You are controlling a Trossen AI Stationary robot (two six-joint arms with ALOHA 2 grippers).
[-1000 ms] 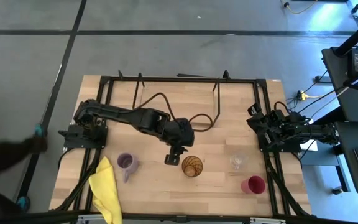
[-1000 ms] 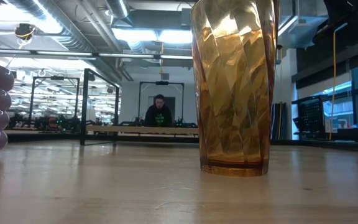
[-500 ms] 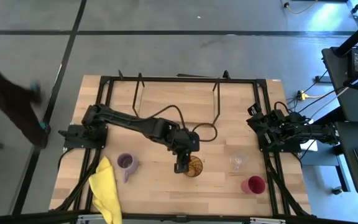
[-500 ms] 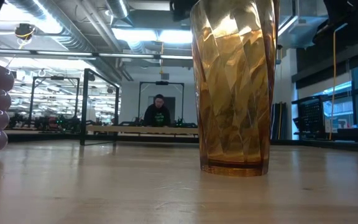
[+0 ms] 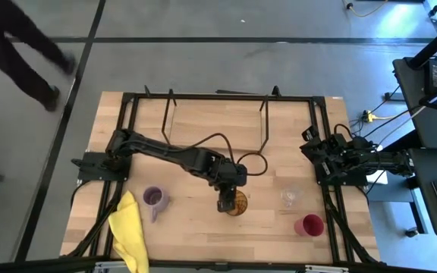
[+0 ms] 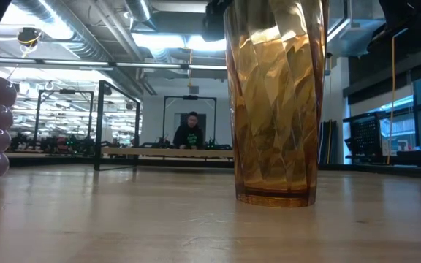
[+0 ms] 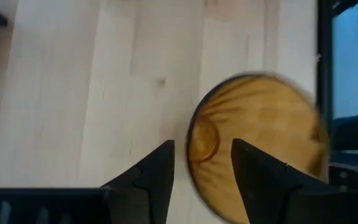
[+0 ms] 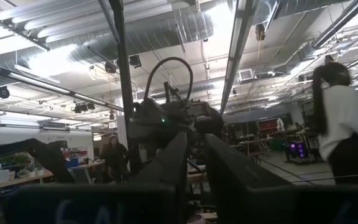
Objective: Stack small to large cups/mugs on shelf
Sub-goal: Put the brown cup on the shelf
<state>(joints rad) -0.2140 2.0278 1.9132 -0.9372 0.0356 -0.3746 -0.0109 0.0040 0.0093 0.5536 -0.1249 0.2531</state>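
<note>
Left gripper (image 5: 227, 202) over the tumbler (image 5: 236, 203) mid-table, fingers apart astride its rim. Mug (image 5: 154, 198) and cloth (image 5: 129, 230) left; glass (image 5: 290, 197), red cup (image 5: 312, 224) right. Shelf (image 5: 215, 121) behind.

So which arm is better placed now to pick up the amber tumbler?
The left. Its gripper is open right over the amber tumbler's rim, one finger on each side of the wall. The right gripper waits at the table's right edge.

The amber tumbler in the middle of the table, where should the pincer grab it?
The amber tumbler stands upright with its mouth open, so probably by the rim, from above, one finger inside and one outside. The left pincer already hangs open over its rim.
</note>
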